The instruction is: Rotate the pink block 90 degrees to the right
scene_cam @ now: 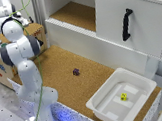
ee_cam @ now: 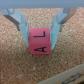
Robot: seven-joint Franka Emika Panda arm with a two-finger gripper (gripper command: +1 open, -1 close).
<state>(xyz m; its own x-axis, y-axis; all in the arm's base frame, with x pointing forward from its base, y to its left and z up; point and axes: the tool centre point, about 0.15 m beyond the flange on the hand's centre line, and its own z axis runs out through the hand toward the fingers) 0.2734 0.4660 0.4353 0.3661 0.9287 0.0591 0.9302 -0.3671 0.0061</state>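
Straddling the pink block (ee_cam: 40, 41), the gripper (ee_cam: 42, 29) has a finger at either side - whether they press it I cannot tell. The block rests on the cork, black letters showing. Exterior view: a purple die (scene_cam: 76, 72) lies mid-mat - a yellow cube (scene_cam: 123, 97) at its four o'clock, inside the white tray (scene_cam: 100, 108).

The arm (scene_cam: 26, 70) is showing rounded white segments with dark grey joint bands; a thin green cable (scene_cam: 25, 24) is running along it, and blue light is glowing by its base. The tool (ee_cam: 41, 26) is showing pale grey-blue fingers (ee_cam: 20, 21)
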